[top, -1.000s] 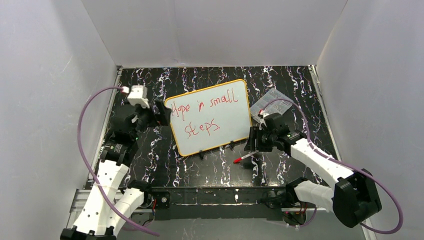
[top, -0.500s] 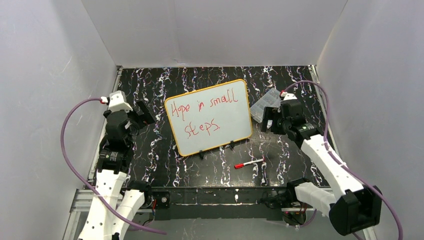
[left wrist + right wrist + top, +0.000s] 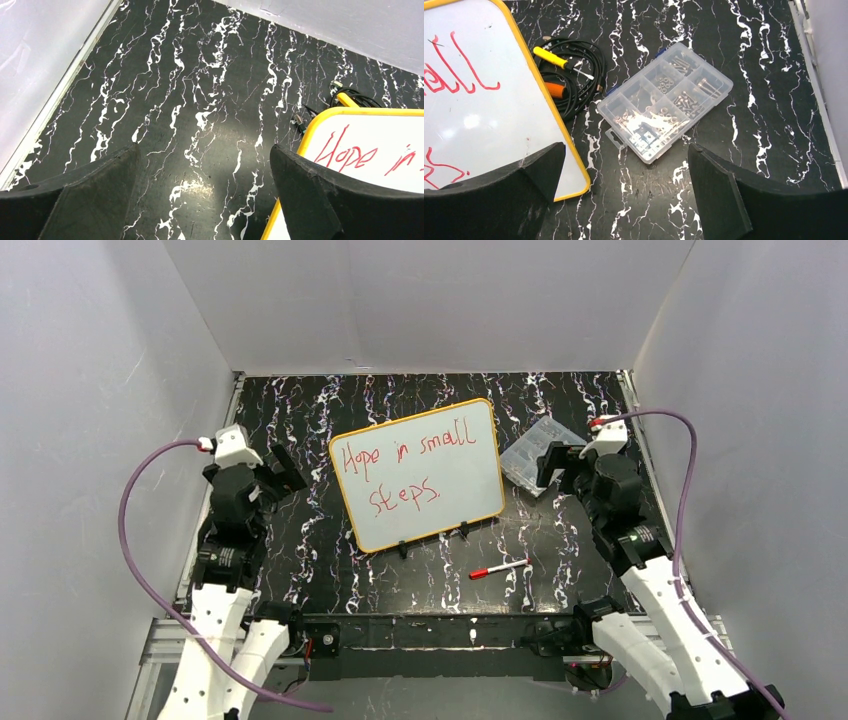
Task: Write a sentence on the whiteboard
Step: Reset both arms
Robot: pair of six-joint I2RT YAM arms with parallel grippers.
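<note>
The whiteboard with its yellow rim stands tilted on the black marbled table, mid-view from above. The sentence in red marker reads "Hope in small steps." over two lines. A red-capped marker lies on the table in front of the board's right corner. My left gripper hangs open left of the board, empty; its wrist view shows the board's corner. My right gripper hangs open right of the board, empty, above the table near the board's edge.
A clear plastic parts box lies right of the board. Black cables with a yellow and an orange tool lie behind the board's right edge. White walls enclose the table on three sides.
My right gripper opened, left the marker lying on the table, and drew back up and to the right. My left gripper pulled away from the board's left edge.
</note>
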